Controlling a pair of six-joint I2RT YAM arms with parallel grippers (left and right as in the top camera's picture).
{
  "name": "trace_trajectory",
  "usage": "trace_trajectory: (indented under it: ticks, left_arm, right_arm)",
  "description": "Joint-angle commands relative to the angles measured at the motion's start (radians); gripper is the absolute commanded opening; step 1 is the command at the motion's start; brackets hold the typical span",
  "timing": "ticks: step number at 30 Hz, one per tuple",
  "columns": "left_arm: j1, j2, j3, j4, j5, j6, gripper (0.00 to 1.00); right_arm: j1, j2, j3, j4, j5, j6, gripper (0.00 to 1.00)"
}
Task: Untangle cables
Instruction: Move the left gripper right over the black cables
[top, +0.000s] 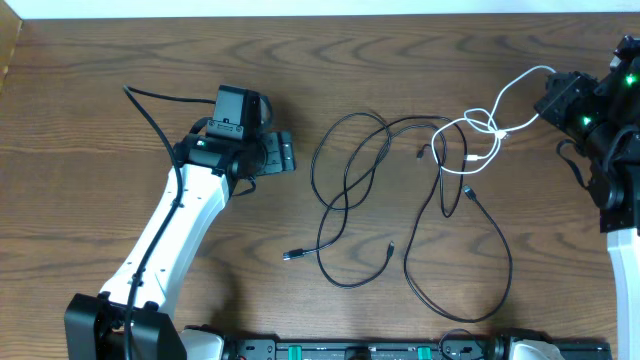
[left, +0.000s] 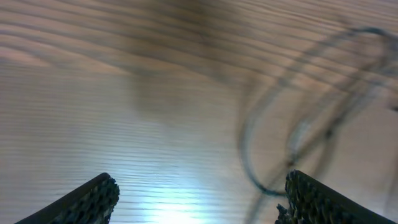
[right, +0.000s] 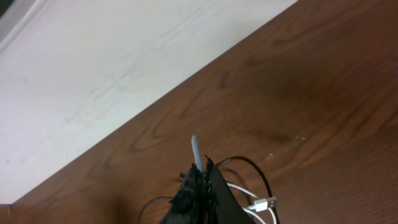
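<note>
Though looped — white cable diagonal, up-right

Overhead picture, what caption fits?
Right pincer pinches the white cable, black cable lies looped on the table, left pincer open.

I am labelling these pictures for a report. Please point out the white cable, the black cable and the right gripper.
white cable (top: 507, 88), overhead view, on its arc at the far right.
black cable (top: 313, 165), overhead view, on its leftmost curve.
right gripper (right: 200, 169), right wrist view, at the closed fingertips.
</note>
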Motion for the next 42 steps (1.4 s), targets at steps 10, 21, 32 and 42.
trace_trajectory:
  ticks: [10,21,32,42]
  left_arm:
    - [-0.177,-0.002,-0.006,0.001,0.206,-0.005,0.86]
    - [-0.367,-0.002,-0.006,0.086,0.205,-0.053,0.86]
    - [-0.548,0.002,-0.006,0.185,-0.091,-0.306,0.86]
    - [-0.622,0.143,-0.006,0.302,-0.12,-0.438,0.87]
  right_arm:
    - [-0.003,0.018,0.018,0.003,-0.005,-0.013,0.01]
    - [-0.003,0.018,0.018,0.002,-0.005,-0.013,0.01]
    - [-0.003,0.018,0.018,-0.005,-0.005,-0.013,0.01]
    - [-0.003,0.018,0.018,-0.007,-0.003,-0.014,0.01]
